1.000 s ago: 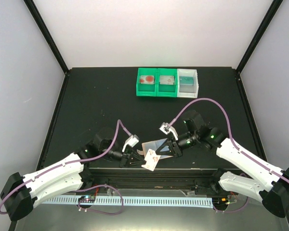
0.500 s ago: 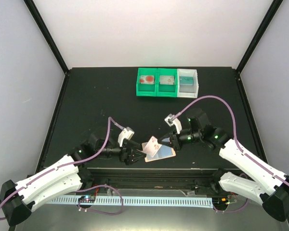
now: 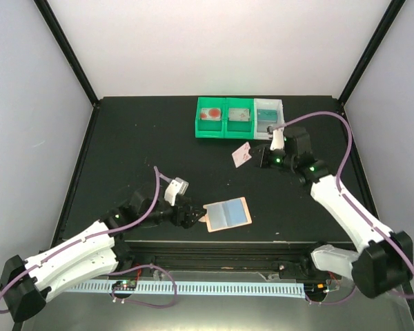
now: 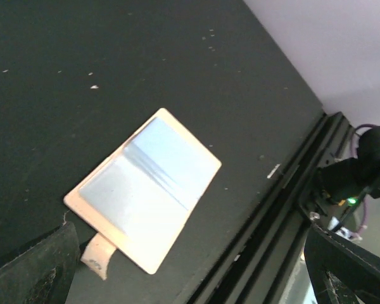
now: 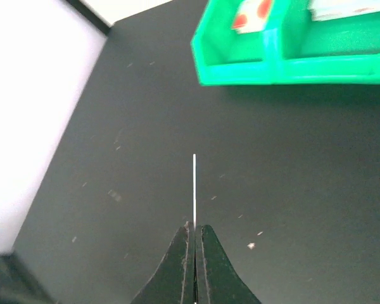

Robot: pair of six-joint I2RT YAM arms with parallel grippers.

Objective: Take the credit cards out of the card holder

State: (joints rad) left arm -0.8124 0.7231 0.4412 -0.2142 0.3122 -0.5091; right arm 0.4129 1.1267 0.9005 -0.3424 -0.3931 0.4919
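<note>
**Three bins along the far edge**

Black tabletop (image 3: 138,152), faintly specked with pale dust. Near its far edge, right of centre, a row of three small open bins, touching side by side: left green bin (image 3: 210,133), middle green bin (image 3: 239,133), white bin (image 3: 269,134) at the right end. In the left green one, a pale flat item with red blotches (image 3: 210,114); in the middle one, a pale greyish item (image 3: 239,115). Plain white walls (image 3: 221,48) on three sides, black corner posts (image 3: 65,48) at the far corners.
</note>
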